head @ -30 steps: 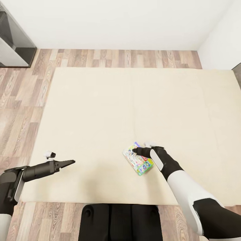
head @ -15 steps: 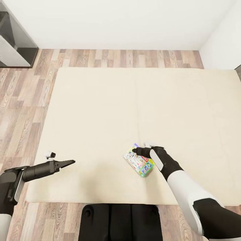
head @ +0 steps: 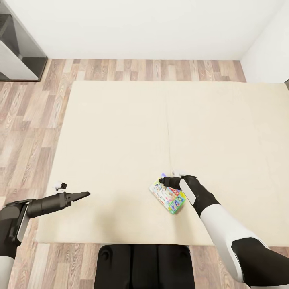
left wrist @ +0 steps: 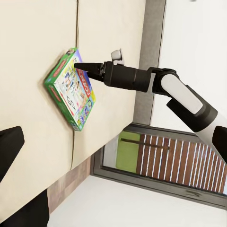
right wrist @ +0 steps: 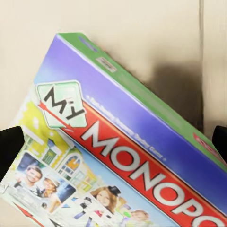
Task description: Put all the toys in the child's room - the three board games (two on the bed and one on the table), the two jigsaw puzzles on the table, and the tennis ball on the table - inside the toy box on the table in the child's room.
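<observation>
Head view: bed [head: 120, 132] takes up most of the frame, plain beige mattress w/ wood floor [head: 28, 120] around it and a white wall [head: 140, 28] behind. Dark grey furniture [head: 18, 52] sits in the far left corner. Robot is parked at the bed's near edge, prob. so both arms reach over the mattress.

Right arm stretches over the near part of the bed, right end effector [head: 166, 181] at the far corner of the board game [head: 167, 196], a white-blue box w/ green edge. In left wrist view the box [left wrist: 71, 90] lies on the mattress, fingertips over its upper corner, so it looks not yet gripped or lifted.

Left end effector [head: 82, 195] hangs idle over the bed's left side, well apart from the box, fingers wide open, holding nothing; likely kept clear of the right arm's work.
</observation>
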